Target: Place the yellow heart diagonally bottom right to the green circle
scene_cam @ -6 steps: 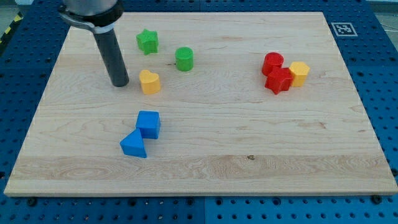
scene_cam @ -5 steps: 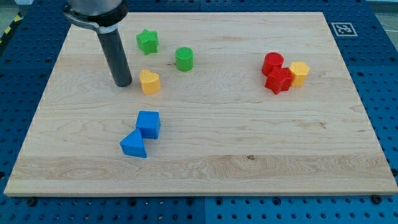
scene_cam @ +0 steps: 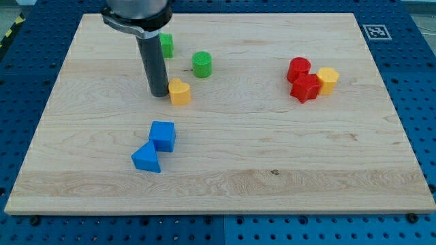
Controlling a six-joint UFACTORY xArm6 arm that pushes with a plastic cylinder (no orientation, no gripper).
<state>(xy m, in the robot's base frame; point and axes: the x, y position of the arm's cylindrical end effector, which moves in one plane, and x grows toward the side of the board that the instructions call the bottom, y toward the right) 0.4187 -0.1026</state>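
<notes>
Starting at the view's bottom, the blue triangular block sits touching the blue cube just above it, both on the wooden board. Further up, my tip is planted right against the left side of the yellow heart, pressed up to it, with the dark rod rising toward the view's top. It's a bare rod end, so nothing is held, only contact at the side. That yellow heart lies below and slightly left of the green circle, close but apart. Over on the view's right, the red star-like block, the red round block and the yellow hexagonal block huddle together. Farthest back, a green block peeks from behind the rod, shape unclear.
</notes>
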